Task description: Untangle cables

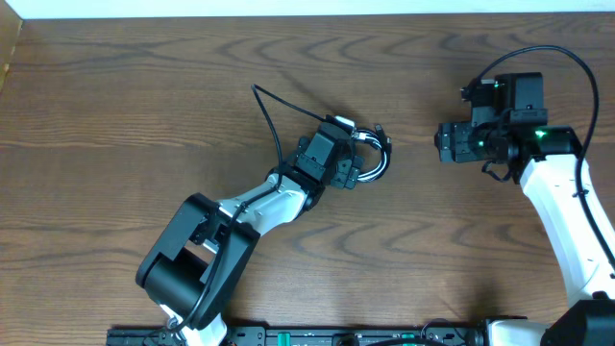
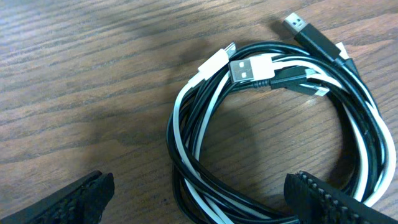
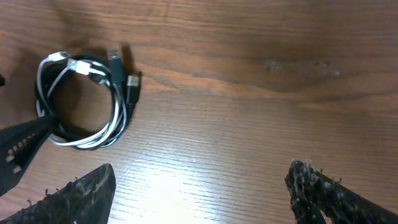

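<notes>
We see the cables (image 1: 383, 160), one black and one white, wound into one small coil on the table (image 1: 115, 96) near its middle. Our left gripper (image 2: 199, 202) is spread wide astride the coil's edge, clasping nothing. Our right gripper (image 3: 199, 190), apart to the right, is likewise wide and empty

Colour log, placed from the coil (image 1: 373, 159).
- Bench (image 2: 93, 74): brown wood grain with darker streaks, all round the coil.
- Black cable (image 2: 267, 45): glossy black.
- White cable (image 2: 214, 62): plain white, wound through the black.
- Plug tips (image 2: 244, 71): silver, as I read them.
- Left tool (image 2: 199, 186), at the coil: black, ribbed pads (image 2: 323, 199).
- Right tool (image 3: 199, 180), well apart from the coil: black, pale-flecked.
- Right arm (image 1: 567, 221): white, with a green light (image 1: 541, 135).
</notes>
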Robot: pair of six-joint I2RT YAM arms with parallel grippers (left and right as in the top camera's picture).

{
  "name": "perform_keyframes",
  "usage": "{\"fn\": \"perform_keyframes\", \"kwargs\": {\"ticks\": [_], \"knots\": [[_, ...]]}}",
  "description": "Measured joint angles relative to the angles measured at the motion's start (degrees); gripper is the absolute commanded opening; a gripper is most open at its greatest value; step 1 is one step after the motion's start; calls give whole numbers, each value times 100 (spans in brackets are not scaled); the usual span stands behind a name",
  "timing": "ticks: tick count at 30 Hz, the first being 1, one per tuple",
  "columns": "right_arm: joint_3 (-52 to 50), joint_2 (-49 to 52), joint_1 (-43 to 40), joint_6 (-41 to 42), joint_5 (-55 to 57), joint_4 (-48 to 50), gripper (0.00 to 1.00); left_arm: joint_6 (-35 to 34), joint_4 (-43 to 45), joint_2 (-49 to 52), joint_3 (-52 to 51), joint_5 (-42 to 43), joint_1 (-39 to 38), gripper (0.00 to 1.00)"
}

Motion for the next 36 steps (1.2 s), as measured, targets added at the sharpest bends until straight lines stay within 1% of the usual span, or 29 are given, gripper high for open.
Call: {"fn": "perform_keyframes", "kwargs": {"ticks": [2, 7, 9, 10, 11, 12, 13, 16, 17, 19, 22, 24, 25, 29, 36], "knots": [[0, 0, 59, 0, -9, 0, 84, -59, -4, 42, 0, -2, 0, 86], [0, 0, 79, 0, -13, 0, 85, -122, -15, 79, 0, 0, 0, 82], [0, 0, 79, 0, -13, 0, 85, -129, -15, 79, 0, 0, 0, 79], [0, 0, 79, 0, -13, 0, 85, -133, -15, 79, 0, 0, 0, 74], [0, 0, 79, 0, -13, 0, 85, -153, -15, 79, 0, 2, 0, 66], [0, 0, 79, 0, -13, 0, 85, -170, -15, 81, 0, -4, -2, 61], [0, 0, 79, 0, -13, 0, 85, -175, -17, 81, 0, 7, 0, 60], [0, 0, 79, 0, -15, 0, 86, -144, -33, 79, 0, 55, -2, 60], [0, 0, 79, 0, -13, 0, 86, -144, -44, 81, 0, 72, -2, 63], [0, 0, 79, 0, -13, 0, 86, -149, -55, 79, 0, 129, -2, 66], [0, 0, 79, 0, -13, -9, 86, -144, -57, 81, 0, 173, -2, 66], [0, 0, 79, 0, -13, -31, 86, -144, -57, 81, 0, 190, -2, 64], [0, 0, 79, 0, -13, -39, 86, -149, -59, 81, 0, 192, -2, 61], [0, 0, 79, 0, -11, -48, 87, -164, -74, 79, 0, 208, -2, 54], [0, 0, 79, 0, -4, -52, 87, -151, -181, 81, 0, 258, -2, 53]]}}
